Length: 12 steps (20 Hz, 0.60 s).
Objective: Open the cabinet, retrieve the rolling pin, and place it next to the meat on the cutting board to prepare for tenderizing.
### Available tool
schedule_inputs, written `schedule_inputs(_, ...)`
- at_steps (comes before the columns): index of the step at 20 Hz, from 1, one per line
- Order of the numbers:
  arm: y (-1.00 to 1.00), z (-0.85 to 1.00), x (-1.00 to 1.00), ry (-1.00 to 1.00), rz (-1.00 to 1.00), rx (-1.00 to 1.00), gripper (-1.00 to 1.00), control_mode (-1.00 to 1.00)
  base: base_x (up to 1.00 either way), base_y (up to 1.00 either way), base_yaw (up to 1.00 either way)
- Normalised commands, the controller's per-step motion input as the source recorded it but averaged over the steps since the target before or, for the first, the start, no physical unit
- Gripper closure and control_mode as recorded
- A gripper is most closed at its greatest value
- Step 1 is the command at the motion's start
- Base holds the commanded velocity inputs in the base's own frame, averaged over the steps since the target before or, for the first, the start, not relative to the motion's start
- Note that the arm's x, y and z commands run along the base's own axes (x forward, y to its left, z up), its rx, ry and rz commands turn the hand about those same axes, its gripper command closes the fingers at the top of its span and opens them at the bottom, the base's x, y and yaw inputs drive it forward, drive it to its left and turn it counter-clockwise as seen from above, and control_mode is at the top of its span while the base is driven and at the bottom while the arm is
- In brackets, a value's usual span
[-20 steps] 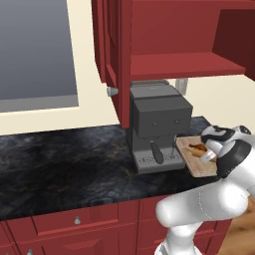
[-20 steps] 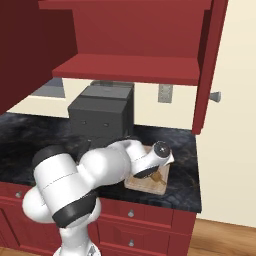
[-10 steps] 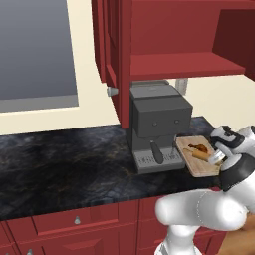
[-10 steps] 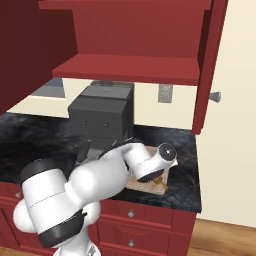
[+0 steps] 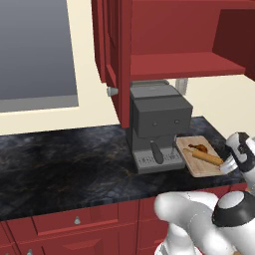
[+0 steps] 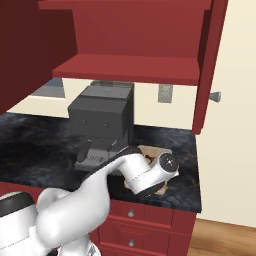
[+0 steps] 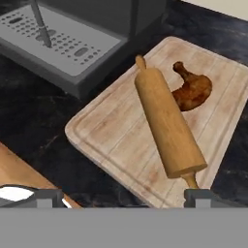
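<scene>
The rolling pin (image 7: 167, 126) lies flat on the cutting board (image 7: 111, 131), right beside the meat (image 7: 193, 89), a small brown drumstick. My gripper (image 7: 126, 196) hovers open above the board's near edge, and nothing sits between its fingertips (image 7: 46, 196). One handle of the pin ends close to the right fingertip without touching it. From the left base view the board (image 5: 191, 167) sits right of the coffee machine, with the rolling pin (image 5: 208, 158) and the meat (image 5: 199, 148) on it. The cabinet (image 5: 174, 64) above stands open, showing its bare red shelf.
A grey coffee machine (image 5: 159, 124) stands on the dark stone counter (image 5: 64, 159), close against the board's left side. The cabinet's open doors (image 6: 207, 65) hang out over the counter. Red drawers (image 5: 74, 221) with silver knobs run below. The counter ends just right of the board.
The gripper has opened wide and let go of the rolling pin, which now rests on the board. The hand has drawn back to the right, still above the board's near edge.
</scene>
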Motion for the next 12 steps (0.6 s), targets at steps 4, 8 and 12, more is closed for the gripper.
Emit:
schedule_inputs(4, 0.12, 0.03, -0.91, 0.00, 0.00, 0.04, -1.00, -1.00, 0.00, 0.00, 0.00)
schedule_inputs(8, 0.17, 0.09, -1.00, -0.02, 0.00, 0.02, -1.00, -1.00, 0.00, 0.00, 0.00)
schedule_inputs(12, 0.15, 0.06, -1.00, -0.12, 0.00, 0.01, -1.00, -1.00, 0.00, 0.00, 0.00)
